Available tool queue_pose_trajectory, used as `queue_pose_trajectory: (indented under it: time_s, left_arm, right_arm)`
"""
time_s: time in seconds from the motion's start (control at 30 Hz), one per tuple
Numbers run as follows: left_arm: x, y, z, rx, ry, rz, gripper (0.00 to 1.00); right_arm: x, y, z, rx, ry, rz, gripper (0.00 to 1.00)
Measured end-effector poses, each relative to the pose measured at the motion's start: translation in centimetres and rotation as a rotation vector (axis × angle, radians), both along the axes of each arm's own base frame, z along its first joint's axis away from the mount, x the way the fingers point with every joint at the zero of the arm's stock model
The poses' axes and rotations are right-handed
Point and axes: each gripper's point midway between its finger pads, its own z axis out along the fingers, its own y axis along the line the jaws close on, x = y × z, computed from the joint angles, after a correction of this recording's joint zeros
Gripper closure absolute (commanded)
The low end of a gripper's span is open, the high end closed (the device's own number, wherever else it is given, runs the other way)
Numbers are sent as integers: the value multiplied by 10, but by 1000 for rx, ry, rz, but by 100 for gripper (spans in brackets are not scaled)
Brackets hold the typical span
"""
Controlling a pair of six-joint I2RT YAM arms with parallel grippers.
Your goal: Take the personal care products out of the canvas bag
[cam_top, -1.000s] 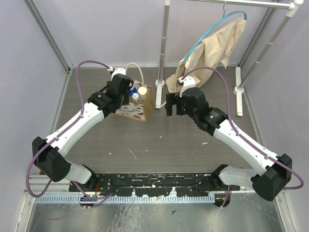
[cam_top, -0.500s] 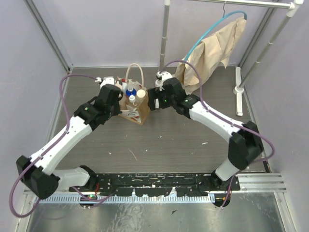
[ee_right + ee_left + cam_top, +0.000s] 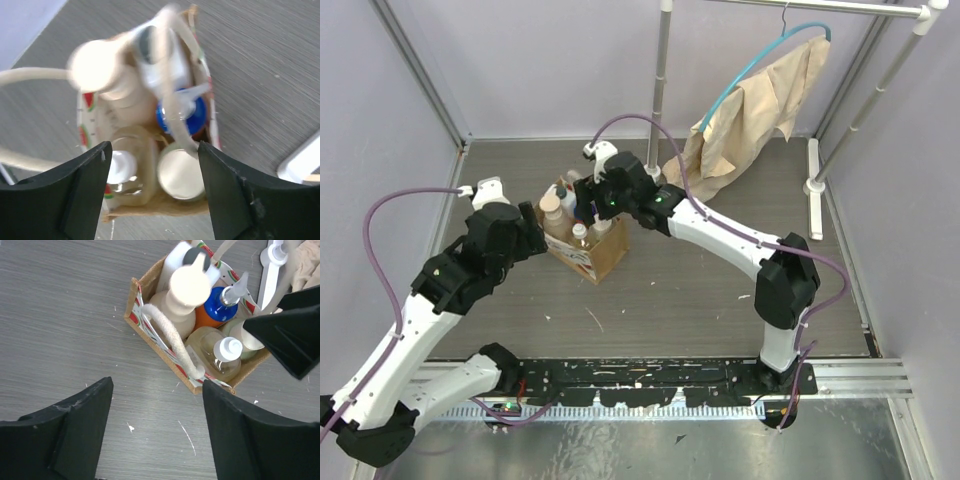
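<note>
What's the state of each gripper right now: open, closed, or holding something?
Left gripper: open, holding nothing, near the bag.
Right gripper: open, holding nothing, over the bottles.

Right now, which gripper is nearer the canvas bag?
Right. The right gripper hangs open directly over the canvas bag; the left gripper, also open, is off to its side, not above it.

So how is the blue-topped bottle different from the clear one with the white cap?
The blue-topped bottle has an orange body; the clear bottle is see-through and yellowish. The blue-topped bottle carries a pale spray nozzle, while the clear bottle has a plain round white cap. Both stand upright inside the canvas bag, not yet taken out.
</note>
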Motion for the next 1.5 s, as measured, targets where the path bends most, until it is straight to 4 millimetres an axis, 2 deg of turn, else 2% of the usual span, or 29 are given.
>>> queue_pose_trajectory:
  time_s: [0.1,0.2,0.33,0.57,0.73,0.9,1.13,1.5]
  left_arm:
    - [1,-1,-3,6,11,0,15]
    - [1,-2,-7,16,27,-1,15]
    - [0,-4,-7,6,30,-14,13]
    - [-2,-7,-6,-13,29,-32,13]
    - [-7,-4,-3,-27,14,-31,9]
    - [-8,-3,-1,-34,5,-32,8]
    - [-8,-9,-16,-28,48,-52,8]
    - [-6,-14,-21,-35,61,-65,6]
  right_arm:
    - [-19,19,11,4,-17,52,27]
    - [-28,24,8,-17,-26,63,26]
    - [-28,17,-10,-59,-19,37,26]
    - [-21,14,-9,-53,-51,5,26]
    - [-13,8,-12,-36,-69,-26,27]
    - [-9,-19,-42,-84,-14,-71,27]
    - [-9,-26,-44,-90,3,-68,30]
    - [-14,-23,-43,-128,-22,-55,33]
